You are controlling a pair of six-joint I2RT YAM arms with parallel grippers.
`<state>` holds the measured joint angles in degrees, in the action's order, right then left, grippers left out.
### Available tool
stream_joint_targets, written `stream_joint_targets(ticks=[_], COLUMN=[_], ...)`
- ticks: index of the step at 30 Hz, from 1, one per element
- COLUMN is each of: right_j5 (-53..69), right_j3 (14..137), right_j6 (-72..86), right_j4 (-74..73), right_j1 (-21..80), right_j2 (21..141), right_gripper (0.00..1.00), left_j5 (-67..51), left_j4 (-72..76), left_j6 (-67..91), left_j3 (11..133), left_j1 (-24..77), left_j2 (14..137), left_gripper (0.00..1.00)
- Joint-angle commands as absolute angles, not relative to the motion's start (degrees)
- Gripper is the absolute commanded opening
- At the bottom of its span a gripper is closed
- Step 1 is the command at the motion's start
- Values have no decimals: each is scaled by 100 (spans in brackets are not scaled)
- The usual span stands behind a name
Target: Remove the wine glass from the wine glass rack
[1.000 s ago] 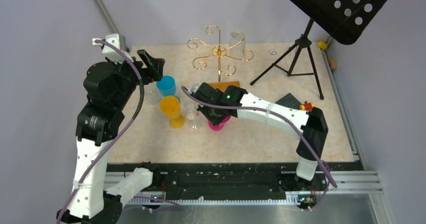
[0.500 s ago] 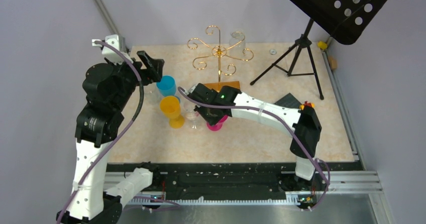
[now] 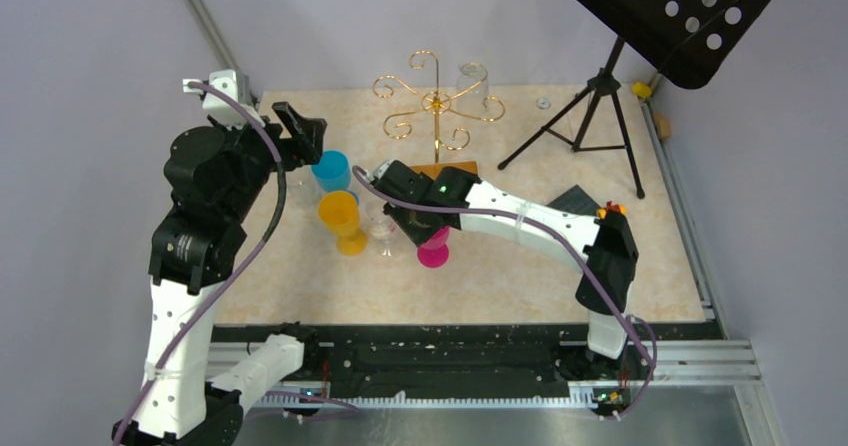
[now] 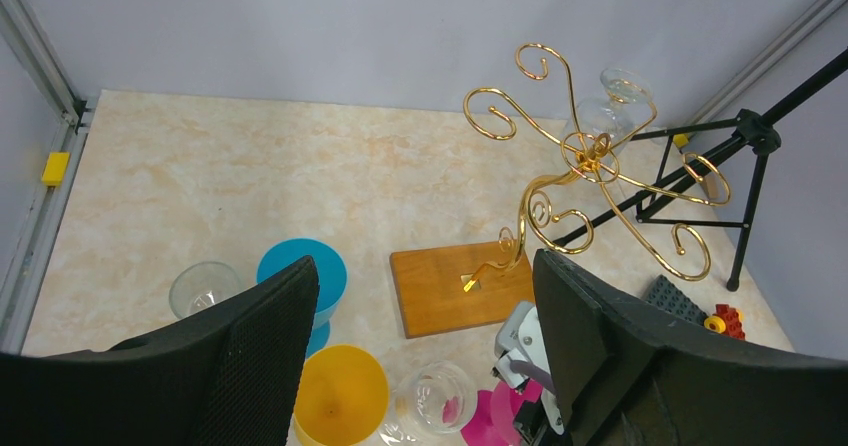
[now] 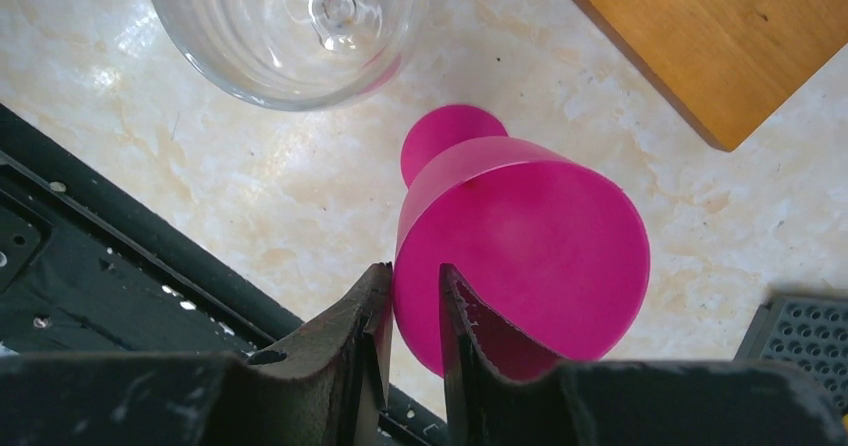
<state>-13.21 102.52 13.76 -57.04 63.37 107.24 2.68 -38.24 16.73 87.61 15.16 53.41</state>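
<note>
We're counting one rack (image 3: pixel 437 96) at 12 o'clock on the table (image 3: pixel 520 276), gold wire on one wooden base (image 4: pixel 455 288), with six scroll arms as far as we can make out. One wine glass (image 4: pixel 610 111) is hanging upside down from the arm at 2 o'clock of the pole, not being touched by either gripper.

Two more clear glasses are standing on the table: centre glass (image 3: pixel 380 228) at 7 o'clock of the base, and left glass (image 4: pixel 203 288) just beside the blue cup (image 3: pixel 331 171) at its 9 o'clock. There are three plastic cups in all: blue, yellow cup (image 3: pixel 342 221) and pink cup (image 5: pixel 520 246). Yellow, centre glass and pink are sitting in a row, close together.

The right gripper (image 5: pixel 412 271) is at the pink cup's rim, fingers nearly together with the wall between them. We can't tell whether the cup's foot is touching the table.

The left gripper (image 4: pixel 425 266) is hovering at 10 o'clock, jaws spread wide and holding nothing.

One black music stand (image 3: pixel 600 86) is standing at 2 o'clock.
</note>
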Motion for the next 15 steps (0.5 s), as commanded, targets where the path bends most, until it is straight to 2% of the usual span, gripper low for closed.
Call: stream_joint_targets(ticks=[1, 7, 15], right_j5=[-1527, -1514, -1544], right_j3=[10659, 10652, 10488], right_j6=[1456, 1451, 1532], right_j4=[-5574, -5464, -5473], right_j1=[6401, 6390, 6386], right_j2=[10591, 10524, 10486], right_gripper=[25, 22, 24], left_j5=[325, 308, 301], left_j4=[-3731, -3733, -3731], left_j6=[1617, 1608, 1608], left_j3=[8876, 8895, 8921], left_j1=[1525, 1529, 1525], left_j2=[5326, 5317, 5321], left_gripper=[82, 82, 82])
